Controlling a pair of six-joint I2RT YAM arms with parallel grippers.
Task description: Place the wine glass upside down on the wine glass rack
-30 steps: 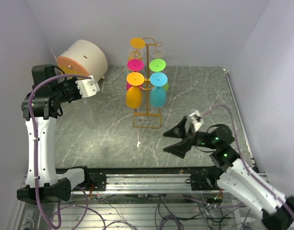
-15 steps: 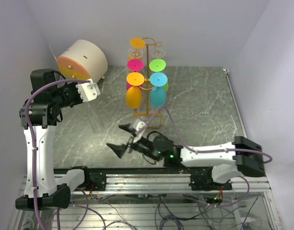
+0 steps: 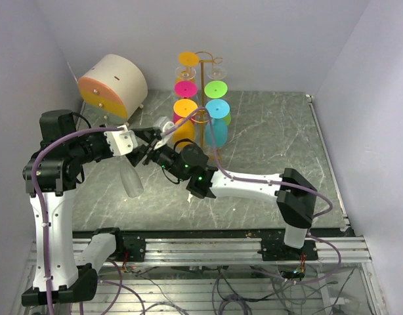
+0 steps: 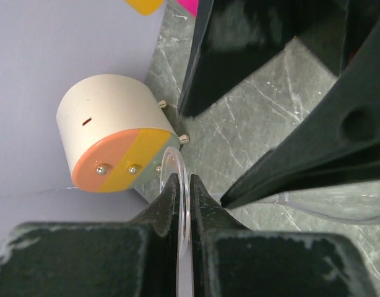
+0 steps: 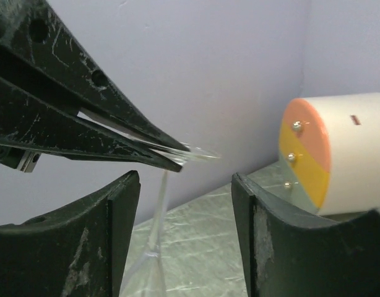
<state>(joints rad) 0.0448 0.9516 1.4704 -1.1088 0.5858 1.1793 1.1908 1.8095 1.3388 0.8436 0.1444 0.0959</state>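
Observation:
A clear wine glass (image 3: 131, 182) hangs bowl-down from my left gripper (image 3: 134, 140). That gripper (image 4: 182, 179) is shut on the glass's thin round foot (image 4: 177, 185). My right gripper (image 5: 185, 179) has reached across and stands open around the stem (image 5: 158, 213), with a gap on each side. Its fingers (image 4: 314, 148) fill the left wrist view. The wine glass rack (image 3: 203, 55), an orange wire stand, rises at the back centre with several coloured glasses hanging on it.
A cream drum (image 3: 113, 81) with an orange and yellow face lies on its side at the back left, near the wall. The right arm (image 3: 247, 185) stretches across the marble tabletop in front of the rack's base.
The right arm swung from the front right across to the left, and its jaws narrowed around the glass stem. The left arm moved slightly toward the front, still pinching the foot.

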